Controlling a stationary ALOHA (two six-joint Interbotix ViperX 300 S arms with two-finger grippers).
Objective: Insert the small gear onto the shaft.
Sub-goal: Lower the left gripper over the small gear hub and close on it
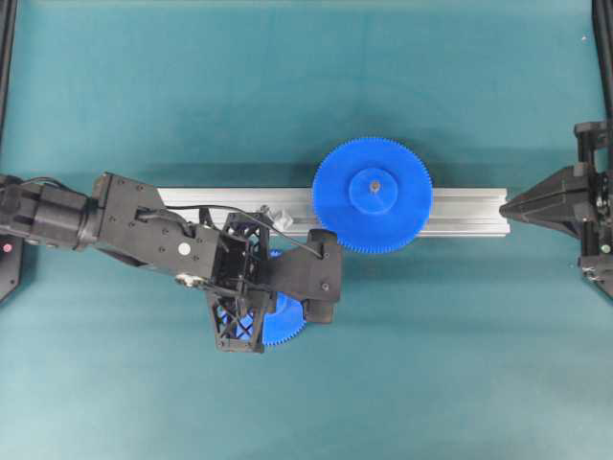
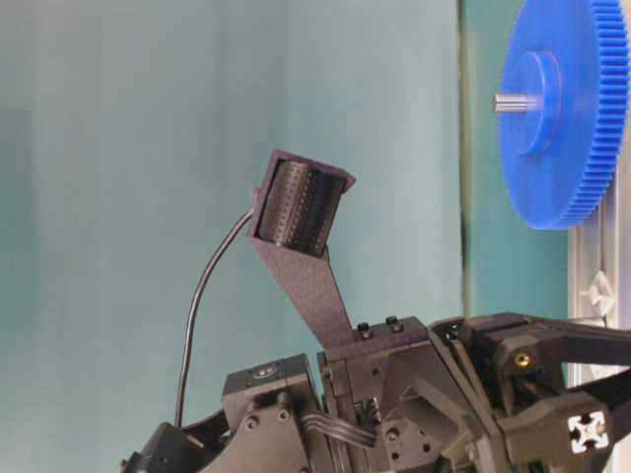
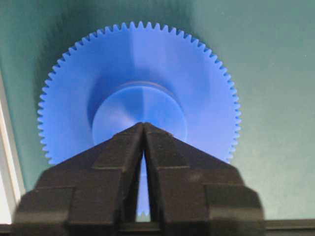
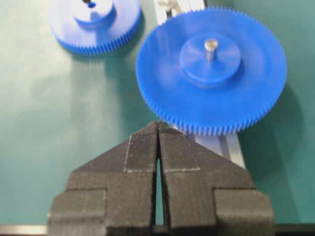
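Observation:
The small gear lies flat on the teal table, its raised hub facing up. My left gripper hangs straight above that hub, shut, with nothing between the fingertips. In the overhead view the left arm covers most of the small gear. The shaft shows as small silvery pieces on the aluminium rail, just beyond the left arm. My right gripper is shut and empty at the rail's right end. From it the small gear is seen at far left.
A larger blue gear sits on its own grey pin on the rail, right of the shaft. In the table-level view that gear is at upper right and the left arm's body fills the bottom.

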